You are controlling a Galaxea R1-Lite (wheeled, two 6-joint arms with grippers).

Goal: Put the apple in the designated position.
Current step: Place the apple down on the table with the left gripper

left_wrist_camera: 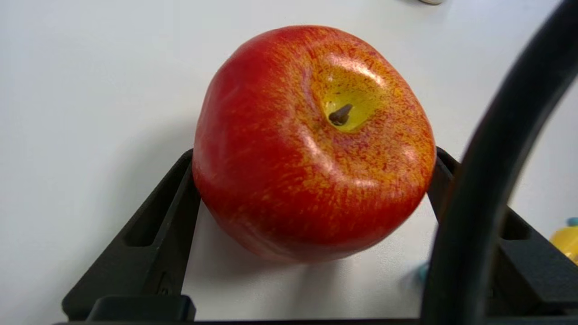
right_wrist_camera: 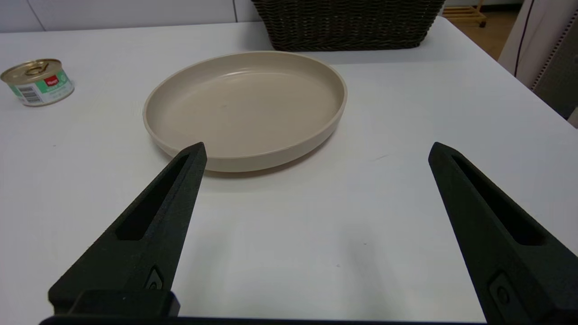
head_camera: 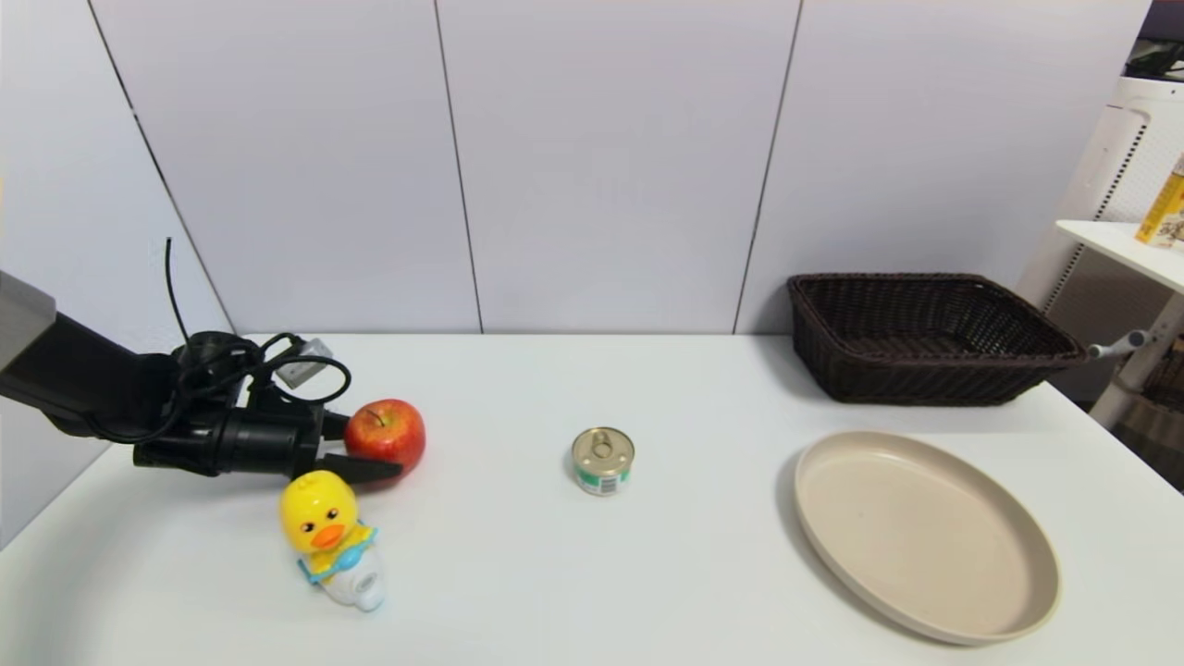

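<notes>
- Apple [head_camera: 386, 433] sits on the white table [head_camera: 518, 573] at its left side, stem up and tipped a little toward the wrist camera. It rests on the surface, judging by the shadow under it.
- Left gripper [head_camera: 363, 446] comes in low from the left; its two black fingers [left_wrist_camera: 167, 212] lie against the apple's flanks, one on each side. Contact is at the widest part. I read this as a grip opening to let go of the fruit, which stays on the table.
- Yellow duck toy [head_camera: 328, 536] stands just in front of the near finger. You have little margin there: lift straight up before you move sideways, or the lower finger may clip the duck's head.
- The skin is glossy and round, so expect slip. Keep the fingers opening and the wrist level; avoid quick swings.
- Small tin can [head_camera: 602, 460] stands mid-table, well apart from the apple. Beige plate [head_camera: 1027, 601] and wicker basket [head_camera: 925, 370] are on the right. No mark for the target spot shows on the bare tabletop; move high enough to clear the can if your path crosses it.
- Open slowly, and only draw back once the fingers are clear of the apple, or it may roll.
- Right gripper [right_wrist_camera: 316, 180] hangs over bare table near the plate, fingers spread wide, holding nothing. Leave it parked.
</notes>
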